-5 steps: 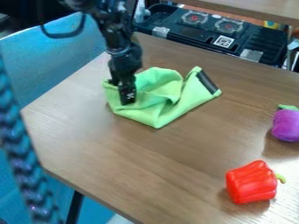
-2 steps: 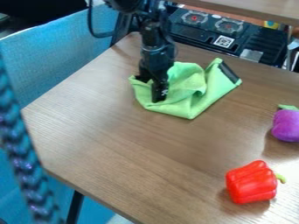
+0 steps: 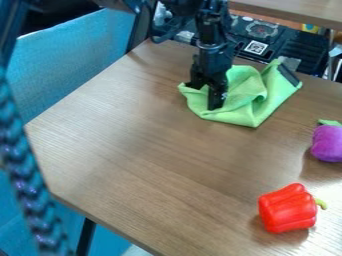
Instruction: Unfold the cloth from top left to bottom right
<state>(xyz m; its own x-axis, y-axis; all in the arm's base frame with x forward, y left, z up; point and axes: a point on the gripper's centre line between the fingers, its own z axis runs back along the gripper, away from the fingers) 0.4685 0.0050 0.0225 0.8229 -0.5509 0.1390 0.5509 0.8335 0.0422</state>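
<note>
Two fingers of the black hand [image 3: 204,96] stand spread apart over the left part of a cloth [image 3: 234,114], with green fabric showing between them. One finger is by the cloth's left corner, and the other reaches down in front of the fabric, its tip a little nearer and farther right. The arm [image 3: 212,42] comes in from the far side, above them.

The cloth is light green and rumpled, on the far part of the surface [image 3: 133,150], right of its middle. It is partly folded: a rounded, loose fold bulges just right of the hand, with creases and a small hollow beside it. Farther right, a flatter flap angles up to the far right corner, where a dark strip [image 3: 288,75] runs along the edge. The near edge comes to a blunt point.

Well apart from the cloth, a purple toy vegetable [image 3: 327,143] with a green top sits at the right. Nearer, a red toy pepper [image 3: 287,207] lies with its yellow-green stem to the right. Beyond the far edge is a black case [image 3: 310,52]; blue fabric [image 3: 80,55] spreads at the left, behind a braided dark blue cord [image 3: 28,185].
</note>
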